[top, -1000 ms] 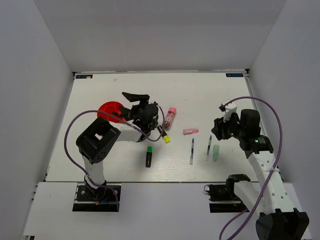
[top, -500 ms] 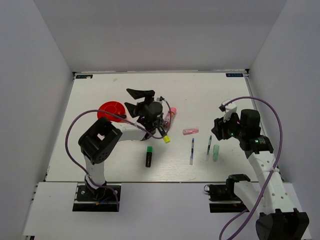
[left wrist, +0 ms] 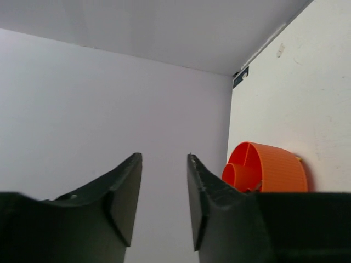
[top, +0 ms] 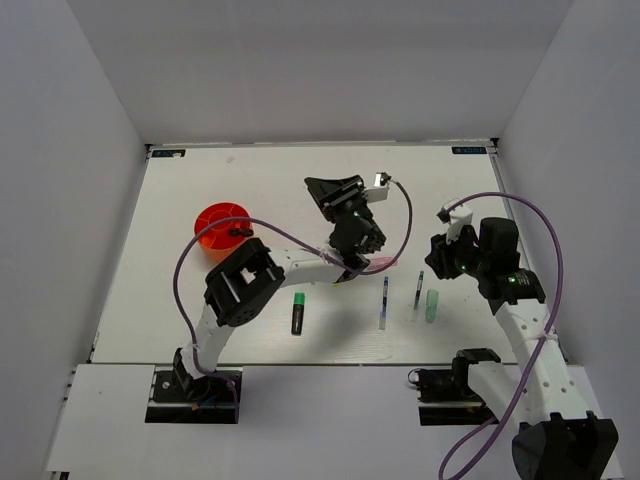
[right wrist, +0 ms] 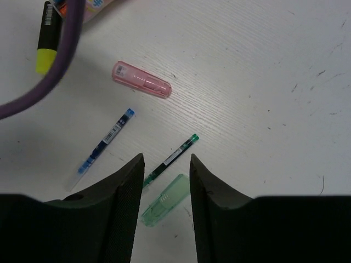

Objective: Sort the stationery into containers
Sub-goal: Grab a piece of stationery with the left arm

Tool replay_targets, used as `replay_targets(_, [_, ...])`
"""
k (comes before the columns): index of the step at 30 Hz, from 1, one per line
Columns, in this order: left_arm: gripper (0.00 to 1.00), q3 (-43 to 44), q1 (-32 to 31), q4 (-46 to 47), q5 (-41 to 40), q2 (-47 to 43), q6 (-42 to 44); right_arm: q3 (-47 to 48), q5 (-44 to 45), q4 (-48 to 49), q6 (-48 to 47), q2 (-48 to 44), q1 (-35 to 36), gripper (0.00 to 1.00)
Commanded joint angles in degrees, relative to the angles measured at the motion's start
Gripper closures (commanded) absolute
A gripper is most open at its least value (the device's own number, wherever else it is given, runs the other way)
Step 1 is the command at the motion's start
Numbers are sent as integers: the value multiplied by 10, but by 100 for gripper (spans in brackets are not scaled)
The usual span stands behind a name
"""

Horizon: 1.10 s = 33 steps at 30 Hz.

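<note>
The left fingers [left wrist: 123, 197] are hanging parted and empty, with the ribbed red-orange organiser [left wrist: 269, 172] standing well apart on the counter's [left wrist: 296, 98] left side. The right fingers [right wrist: 123, 203] are hovering apart, holding nothing, over a thin green pen [right wrist: 171, 159] and a translucent pale-green cap [right wrist: 164, 200].

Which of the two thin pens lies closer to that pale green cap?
The green-tipped pen, right beside the cap; the blue-tipped pen lies farther off.
</note>
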Motion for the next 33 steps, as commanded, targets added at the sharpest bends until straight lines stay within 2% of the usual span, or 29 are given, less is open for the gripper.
replay_targets(1, [49, 28, 8, 71, -83, 16, 91, 1, 0, 5, 4, 4, 0, 56])
replay_targets(5, [44, 60, 13, 73, -84, 9, 89, -1, 2, 6, 4, 5, -3, 56])
replay_targets(9, [34, 70, 15, 73, -85, -80, 91, -1, 2, 8, 4, 7, 0, 56])
replay_targets(11, [30, 90, 9, 72, -84, -159, 82, 0, -1, 6, 6, 8, 0, 55])
replay_targets(13, [26, 117, 3, 72, -83, -194, 75, 0, -5, 7, 7, 9, 0, 47])
replay_targets(14, [21, 131, -5, 72, -84, -202, 72, 2, -5, 6, 5, 8, 0, 34])
replay_targets(17, [15, 190, -25, 65, -83, -222, 48, 8, -15, -1, 4, 15, 1, 11])
replay_targets(18, [14, 232, -31, 42, -84, -217, 5, 11, -29, -9, 7, 22, 1, 10])
replay_targets(20, [11, 265, -37, -1, -84, -201, -27, 24, -40, -25, 6, 34, 1, 10])
replay_targets(21, [9, 297, -40, -32, -82, -189, -86, 28, -51, -29, 9, 42, 1, 10])
replay_targets(23, [7, 336, -41, -109, -73, -172, -134, 35, -61, -38, 9, 45, 1, 11])
replay_targets(24, [7, 357, -41, -142, -70, -169, -228, 35, -62, -38, 9, 45, 1, 13])
replay_targets(25, [7, 365, -40, -260, -55, -171, -261, 32, -62, -34, 10, 43, 2, 13])
replay_targets(26, [6, 377, -41, -301, -39, -173, -293, 31, -61, -33, 11, 39, 0, 13])
replay_targets(27, [1, 383, -42, -388, -30, -175, -389, 30, -61, -31, 16, 35, 0, 13])
replay_targets(28, [0, 392, -43, -480, -11, -177, -424, 27, -59, -27, 16, 32, 0, 13])
replay_targets(29, [0, 415, -42, -515, 15, -185, -480, 28, -61, -27, 18, 34, -1, 13])
replay_targets(31, [0, 417, -44, -593, 68, -203, -542, 31, -64, -26, 20, 34, 1, 14])
replay_targets(32, [0, 415, -41, -651, 126, -207, -589, 32, -67, -30, 23, 38, 1, 14])
replay_targets(33, [0, 413, -42, -686, 149, -229, -652, 31, -66, -33, 22, 38, 1, 14])
